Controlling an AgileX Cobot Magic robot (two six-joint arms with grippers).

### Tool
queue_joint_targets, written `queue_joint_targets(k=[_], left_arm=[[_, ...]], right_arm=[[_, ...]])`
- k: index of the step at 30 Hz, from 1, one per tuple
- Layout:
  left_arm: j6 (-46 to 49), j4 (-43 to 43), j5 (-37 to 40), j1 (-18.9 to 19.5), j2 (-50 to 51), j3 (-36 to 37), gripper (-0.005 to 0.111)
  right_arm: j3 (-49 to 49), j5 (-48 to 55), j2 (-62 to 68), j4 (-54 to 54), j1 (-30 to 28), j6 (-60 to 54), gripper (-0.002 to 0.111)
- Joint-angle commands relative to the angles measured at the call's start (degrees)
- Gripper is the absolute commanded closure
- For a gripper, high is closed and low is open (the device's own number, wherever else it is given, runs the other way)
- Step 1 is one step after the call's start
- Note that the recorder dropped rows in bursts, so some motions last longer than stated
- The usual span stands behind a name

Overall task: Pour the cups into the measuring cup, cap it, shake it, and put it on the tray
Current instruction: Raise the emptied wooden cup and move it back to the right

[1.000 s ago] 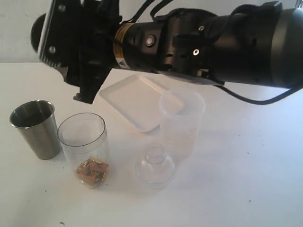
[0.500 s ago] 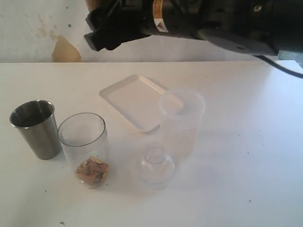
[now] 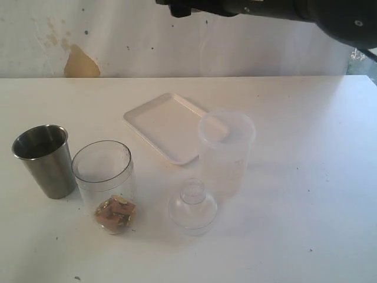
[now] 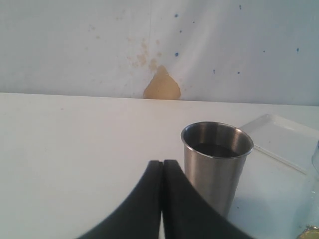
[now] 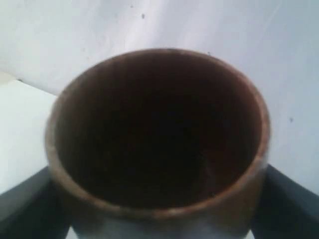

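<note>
The brown wooden cup (image 5: pixel 159 134) fills the right wrist view, and my right gripper (image 5: pixel 157 221) is shut on it, one dark finger (image 5: pixel 25 204) on each side; its inside looks dark and empty. In the exterior view only part of the right arm (image 3: pixel 265 9) shows, along the top edge. The steel tumbler (image 3: pixel 44 159) stands at the left, beside the clear measuring cup (image 3: pixel 103 171), which holds brown pieces (image 3: pixel 115 213) at its bottom. My left gripper (image 4: pixel 162 167) is shut and empty, close beside the tumbler (image 4: pixel 217 164). The white tray (image 3: pixel 168 125) lies behind them.
A frosted plastic tub (image 3: pixel 227 150) stands right of the measuring cup, overlapping the tray's corner in this view. The clear dome cap (image 3: pixel 192 206) rests on the table in front of the tub. A stained wall (image 3: pixel 79 62) runs behind the white table.
The right arm has risen from low over the tumbler and measuring cup to the top edge of the exterior view. Everything on the table stayed put.
</note>
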Motion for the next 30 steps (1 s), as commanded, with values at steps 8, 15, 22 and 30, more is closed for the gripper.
queue_joint_targets(k=[8, 15, 22, 30], left_arm=[[-0.15, -0.28, -0.41, 0.1, -0.21, 0.11, 0.106], [-0.15, -0.28, -0.41, 0.1, -0.21, 0.11, 0.106], [-0.15, -0.28, -0.41, 0.1, -0.21, 0.11, 0.106], [-0.15, -0.28, -0.41, 0.1, -0.21, 0.11, 0.106]], right_arm=[[5.3, -43.78, 0.92, -35.2, -7.94, 37.18, 0.108], [5.3, -44.64, 0.91, -46.0, -16.7, 44.97, 0.108], [5.51, -43.84, 0.91, -51.41, -23.4, 44.97, 0.108], [10.77, -44.77, 0.91, -50.89, -33.22, 42.63, 0.108]])
